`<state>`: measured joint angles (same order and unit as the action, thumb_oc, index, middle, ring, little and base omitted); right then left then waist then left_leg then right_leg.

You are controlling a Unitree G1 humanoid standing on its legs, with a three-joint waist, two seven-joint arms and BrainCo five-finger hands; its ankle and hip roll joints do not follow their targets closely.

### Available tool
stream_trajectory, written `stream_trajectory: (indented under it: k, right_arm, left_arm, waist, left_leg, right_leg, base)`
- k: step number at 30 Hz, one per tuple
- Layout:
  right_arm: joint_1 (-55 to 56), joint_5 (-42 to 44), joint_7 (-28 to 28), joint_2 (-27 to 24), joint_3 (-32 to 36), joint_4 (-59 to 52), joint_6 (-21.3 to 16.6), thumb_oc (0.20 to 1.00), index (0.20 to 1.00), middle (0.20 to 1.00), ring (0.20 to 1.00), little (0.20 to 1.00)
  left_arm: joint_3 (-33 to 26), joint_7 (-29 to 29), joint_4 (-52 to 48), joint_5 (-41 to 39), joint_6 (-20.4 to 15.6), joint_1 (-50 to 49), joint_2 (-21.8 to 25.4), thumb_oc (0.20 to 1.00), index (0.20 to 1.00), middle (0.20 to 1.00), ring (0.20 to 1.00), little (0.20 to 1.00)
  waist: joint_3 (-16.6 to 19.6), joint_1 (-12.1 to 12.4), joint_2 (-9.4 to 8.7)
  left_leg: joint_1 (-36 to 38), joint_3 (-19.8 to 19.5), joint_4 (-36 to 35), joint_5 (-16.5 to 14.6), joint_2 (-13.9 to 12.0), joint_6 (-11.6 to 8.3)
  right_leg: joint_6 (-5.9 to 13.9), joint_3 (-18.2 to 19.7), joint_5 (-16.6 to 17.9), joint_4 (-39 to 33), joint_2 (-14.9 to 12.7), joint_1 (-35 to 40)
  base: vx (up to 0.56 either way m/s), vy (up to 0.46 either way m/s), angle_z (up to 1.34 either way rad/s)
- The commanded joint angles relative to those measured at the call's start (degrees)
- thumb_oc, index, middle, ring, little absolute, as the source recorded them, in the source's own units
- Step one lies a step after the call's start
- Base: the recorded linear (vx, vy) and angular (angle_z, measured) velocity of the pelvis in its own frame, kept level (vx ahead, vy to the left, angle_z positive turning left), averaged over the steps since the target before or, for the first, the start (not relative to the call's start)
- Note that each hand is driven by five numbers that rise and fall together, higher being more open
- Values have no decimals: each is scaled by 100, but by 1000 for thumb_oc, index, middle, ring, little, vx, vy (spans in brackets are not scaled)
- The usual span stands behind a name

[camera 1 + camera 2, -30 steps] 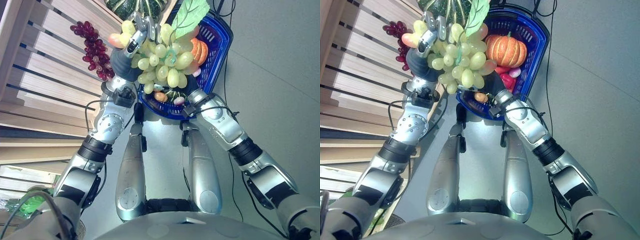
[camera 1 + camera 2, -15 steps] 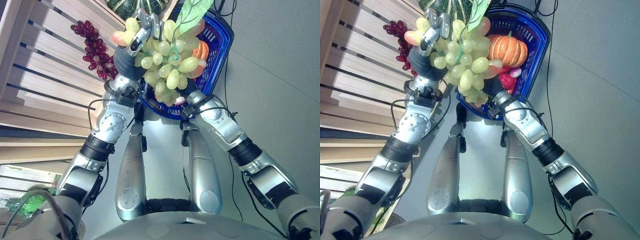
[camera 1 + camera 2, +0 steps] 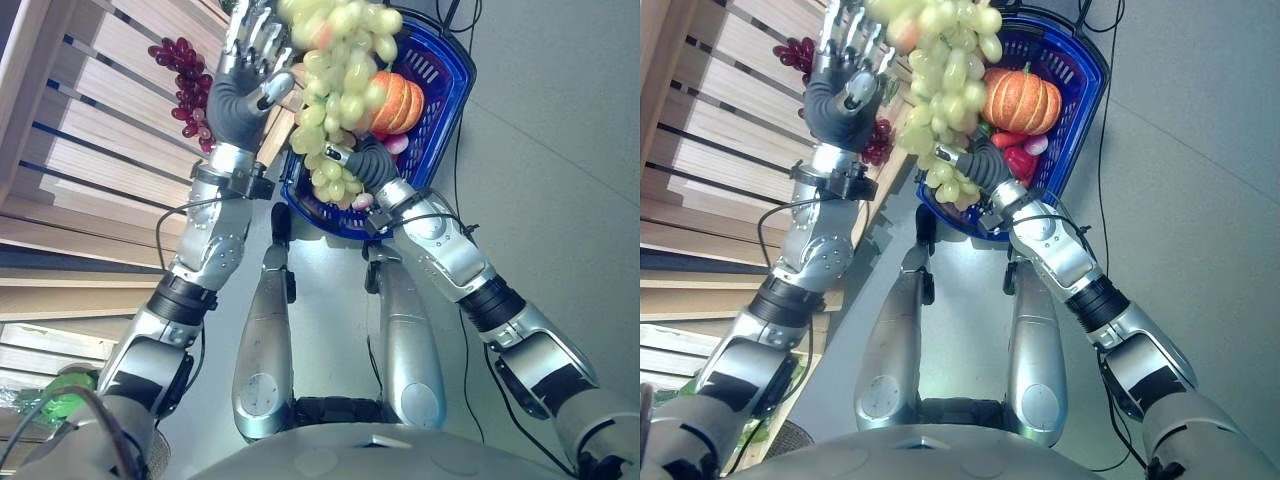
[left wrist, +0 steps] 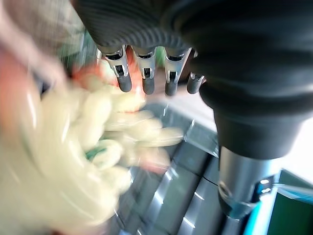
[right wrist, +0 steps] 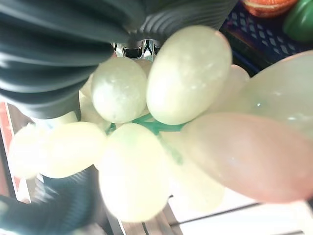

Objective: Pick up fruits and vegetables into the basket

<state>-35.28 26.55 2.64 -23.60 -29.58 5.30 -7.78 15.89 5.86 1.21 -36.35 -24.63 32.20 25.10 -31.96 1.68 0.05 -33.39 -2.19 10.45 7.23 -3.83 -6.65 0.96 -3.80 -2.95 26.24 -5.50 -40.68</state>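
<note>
A bunch of green grapes (image 3: 340, 70) hangs in the air over the near rim of the blue basket (image 3: 447, 85). My left hand (image 3: 240, 95) is raised beside the bunch, to its left, with its fingers (image 4: 146, 81) straight and spread, open. The grapes (image 4: 73, 147) show blurred just past those fingers. My right hand (image 3: 368, 168) is over the basket, closed on the bunch's lower part. The grapes (image 5: 186, 78) hide its fingers. An orange pumpkin (image 3: 1018, 98) and a red pepper (image 3: 1015, 160) lie in the basket.
A bunch of dark red grapes (image 3: 185, 70) lies on the slatted wooden shelf (image 3: 90, 150) to the left, behind my left hand. Grey floor (image 3: 560, 150) spreads to the right of the basket.
My left hand's fingers were curled on the green grapes; now they are straight and the hand has moved aside. The bunch's upper end now reaches farther from the basket's near edge.
</note>
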Motion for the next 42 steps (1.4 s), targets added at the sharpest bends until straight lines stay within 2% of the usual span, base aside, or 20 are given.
stream_trajectory:
  k: [1,7,14,17,18,21,23,28,29,37,42]
  right_arm:
    - [119,195,25,86,290,-534,-731,200,200,200,200,200]
    - [274,199,141,54,500,-317,-956,200,200,200,200,200]
    - [326,384,319,89,564,4,-965,200,200,200,200,200]
    - [338,418,477,42,541,267,-870,200,200,200,200,200]
    - [280,472,559,-52,505,534,-822,200,200,200,200,200]
    - [85,531,750,-282,411,1026,-641,200,200,200,200,200]
    - [-150,591,703,-484,325,1447,-534,200,200,200,200,200]
    - [-697,853,540,-724,158,2353,-167,200,200,200,200,200]
    - [-964,976,512,-750,102,2757,34,200,200,200,200,200]
    - [-1846,843,225,-696,6,4159,597,200,200,200,200,200]
    - [-2232,568,18,-591,-94,4779,1051,200,200,200,200,200]
  left_arm:
    - [-446,1021,-156,1490,-424,-84,92,1000,1000,1000,1000,1000]
    - [-782,1822,262,2244,-275,-191,296,1000,1000,1000,1000,1000]
    - [-833,2558,1100,2946,38,-60,490,1000,1000,1000,1000,1000]
    - [-769,2815,1678,3367,262,39,652,1000,1000,1000,1000,1000]
    - [-662,3044,2137,3892,390,149,807,1000,1000,1000,1000,1000]
    - [-341,3363,2823,4631,748,461,1141,1000,1000,1000,1000,1000]
    - [63,3375,3249,5013,1061,771,1438,1000,1000,1000,1000,1000]
    - [729,3230,3866,5648,1339,1422,1725,1000,1000,1000,1000,1000]
    - [1011,3146,4083,6042,1421,1733,1787,1000,1000,1000,1000,1000]
    - [2191,2975,4652,6995,1489,2744,1927,1000,1000,1000,1000,1000]
    - [2724,2590,4877,7378,1358,3174,1884,1000,1000,1000,1000,1000]
  waist:
    - [216,-18,209]
    - [216,4,242]
    - [216,-32,278]
    - [216,-69,293]
    - [216,-90,305]
    - [216,-130,347]
    - [216,-157,392]
    - [216,-166,421]
    - [216,-161,421]
    - [216,-122,460]
    - [216,-122,527]
  left_leg:
    - [-123,210,317,-526,680,445]
    - [-141,237,337,-524,662,418]
    - [-178,290,369,-513,636,383]
    - [-178,329,382,-512,615,359]
    - [-180,357,393,-508,596,342]
    - [-183,404,391,-492,565,315]
    - [-209,448,403,-476,543,294]
    - [-285,492,456,-473,510,269]
    - [-326,500,451,-463,493,264]
    - [-440,477,457,-428,507,273]
    - [-479,480,470,-412,531,269]
  right_leg:
    - [5,-594,-173,-582,196,590]
    - [0,-622,-226,-514,187,566]
    - [-9,-608,-275,-406,189,486]
    - [-10,-576,-291,-371,196,456]
    - [-14,-567,-297,-359,194,450]
    - [-20,-532,-306,-338,193,416]
    - [-27,-512,-295,-341,188,378]
    - [-15,-532,-263,-319,159,297]
    - [-8,-535,-248,-323,161,258]
    - [29,-570,-161,-350,160,151]
    - [45,-571,-118,-363,134,99]
  base:
    - [0,0,0]
    - [2,12,5]
    - [6,25,2]
    - [8,51,-5]
    - [8,72,-4]
    - [0,78,-2]
    - [-9,91,-3]
    - [-6,32,-3]
    - [0,0,0]
    - [0,0,0]
    - [0,0,0]
